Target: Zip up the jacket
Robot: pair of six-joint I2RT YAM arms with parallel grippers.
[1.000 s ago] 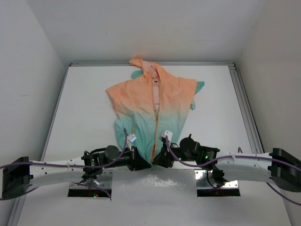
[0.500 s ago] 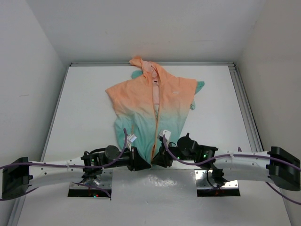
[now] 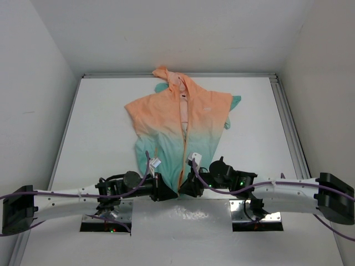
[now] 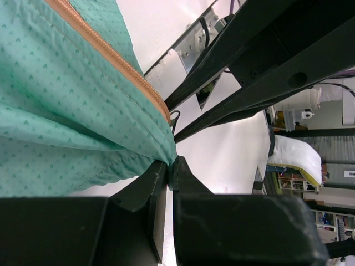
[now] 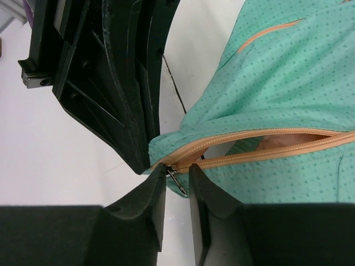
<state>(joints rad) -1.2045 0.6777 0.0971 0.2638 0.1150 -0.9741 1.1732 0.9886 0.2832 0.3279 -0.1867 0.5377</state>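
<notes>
The jacket (image 3: 180, 124) lies flat, hood at the far end, peach-orange above and teal below, its front open along the orange zipper (image 3: 183, 155). My left gripper (image 3: 166, 193) is at the bottom hem left of the zipper. In the left wrist view it (image 4: 171, 164) is shut on the teal hem (image 4: 83, 111) at the zipper's lower end. My right gripper (image 3: 187, 189) is at the hem right of the zipper. In the right wrist view it (image 5: 177, 176) is open a narrow gap, with the metal zipper pull (image 5: 178, 180) hanging between the fingers, not clamped.
The jacket lies on a white table (image 3: 100, 133) walled on the left, right and far sides. A metal rail (image 3: 288, 122) runs along the right edge. The two grippers sit close together; the left one (image 5: 111, 72) fills the upper left of the right wrist view.
My right gripper has opened a little at the bottom of the zipper. My left gripper and the jacket have stayed put.
</notes>
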